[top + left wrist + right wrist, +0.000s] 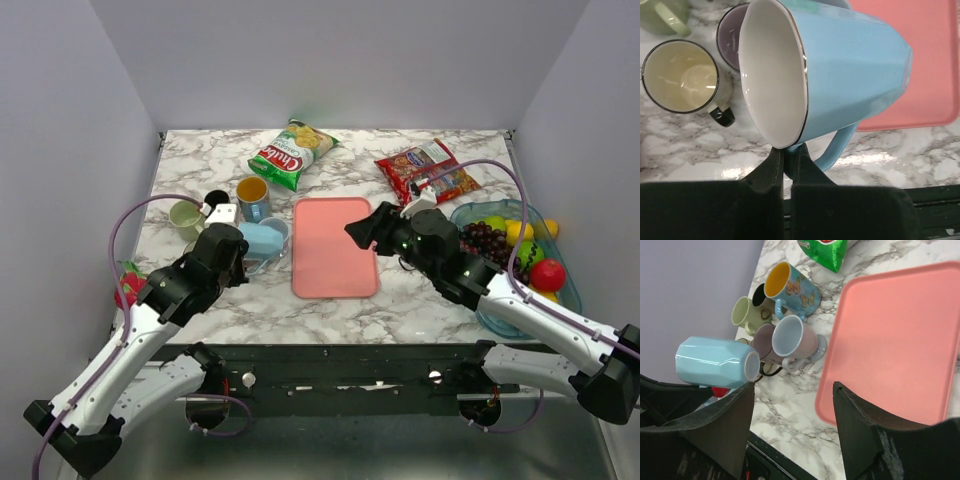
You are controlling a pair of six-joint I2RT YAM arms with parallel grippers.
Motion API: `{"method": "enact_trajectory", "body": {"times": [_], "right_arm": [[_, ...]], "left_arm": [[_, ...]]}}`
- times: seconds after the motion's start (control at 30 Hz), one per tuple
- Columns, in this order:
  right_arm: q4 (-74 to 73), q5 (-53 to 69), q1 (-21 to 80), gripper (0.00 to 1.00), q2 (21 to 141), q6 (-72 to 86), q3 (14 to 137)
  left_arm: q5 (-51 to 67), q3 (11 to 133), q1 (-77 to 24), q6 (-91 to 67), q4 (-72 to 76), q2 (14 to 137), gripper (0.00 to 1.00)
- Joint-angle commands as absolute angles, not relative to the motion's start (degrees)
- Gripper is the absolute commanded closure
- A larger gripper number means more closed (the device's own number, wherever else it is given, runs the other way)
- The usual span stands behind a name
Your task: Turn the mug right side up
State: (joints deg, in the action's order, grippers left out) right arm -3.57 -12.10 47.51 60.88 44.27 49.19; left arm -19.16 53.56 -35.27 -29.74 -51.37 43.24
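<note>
The left hand (788, 159) pinches the rim of the light-blue mug (850, 70), held on its side just left of the pink tray (335, 248); rigid, glossy and breakable, it likely slips, so grip the wall beside the handle (839, 147).

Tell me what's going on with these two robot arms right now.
The left gripper is shut on the rim of the light blue mug and holds it tipped on its side, mouth facing sideways, so it is not yet upright. The right gripper hangs open over the pink tray, holding nothing. Several other mugs sit clustered to the left of the tray.
</note>
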Motion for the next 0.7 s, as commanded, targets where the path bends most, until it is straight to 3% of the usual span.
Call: {"method": "enact_trajectory", "body": {"times": [0.0, 0.4, 0.67], "right_arm": [[-7.1, -15.2, 47.5, 0.29, 58.6, 46.0, 46.8], [-9.2, -15.6, 47.5, 0.29, 57.5, 46.0, 47.7], [-11.1, -15.6, 47.4, 0.28, 58.4, 44.7, 50.2]], "left_arm": [[-28.1, 56.8, -36.1, -33.2, -53.7, 45.2, 1.0], [-41.6, 64.2, -43.1, -40.3, -66.4, 58.5, 1.0], [-44.6, 67.1, -48.9, -47.9, -72.5, 68.5, 1.0]]}}
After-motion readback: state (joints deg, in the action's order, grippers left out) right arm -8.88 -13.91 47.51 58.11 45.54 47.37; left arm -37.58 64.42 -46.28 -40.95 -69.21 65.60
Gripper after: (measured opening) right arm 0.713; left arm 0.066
